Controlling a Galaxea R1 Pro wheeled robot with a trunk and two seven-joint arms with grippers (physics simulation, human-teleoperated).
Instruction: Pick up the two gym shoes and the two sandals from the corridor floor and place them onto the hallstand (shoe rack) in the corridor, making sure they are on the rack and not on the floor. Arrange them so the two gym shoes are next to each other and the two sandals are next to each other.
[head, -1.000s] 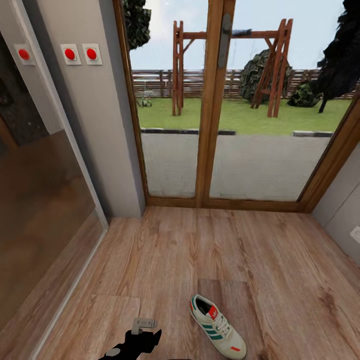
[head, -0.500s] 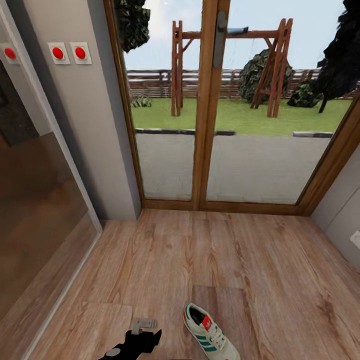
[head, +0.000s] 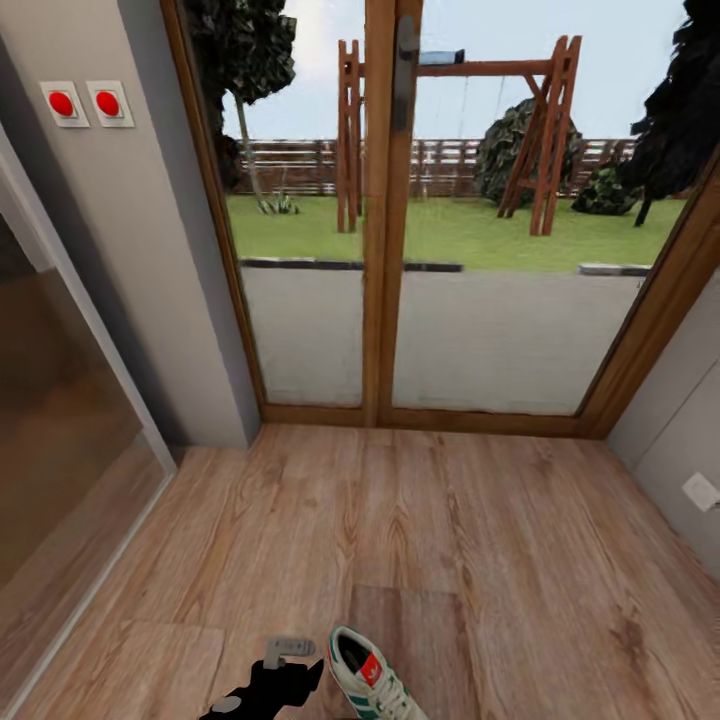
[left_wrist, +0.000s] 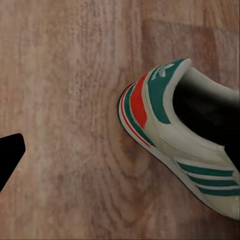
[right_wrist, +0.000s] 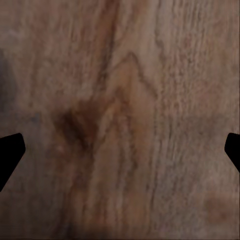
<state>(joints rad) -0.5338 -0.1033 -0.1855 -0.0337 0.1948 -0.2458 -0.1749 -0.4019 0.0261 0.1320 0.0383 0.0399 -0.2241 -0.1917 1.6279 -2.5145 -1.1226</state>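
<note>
Gym shoe (left_wrist: 185, 145) — light, soft upper; grasp its stiff heel collar. Right gripper (right_wrist: 120, 147) spread wide — left unclear.

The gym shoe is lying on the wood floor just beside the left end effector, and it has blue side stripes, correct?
Not quite: the stripes are green, not blue. The left wrist view shows the gym shoe with green side stripes and a red-orange heel patch. The rest holds: in the head view it lies on the wood floor just beside the left end effector.
</note>
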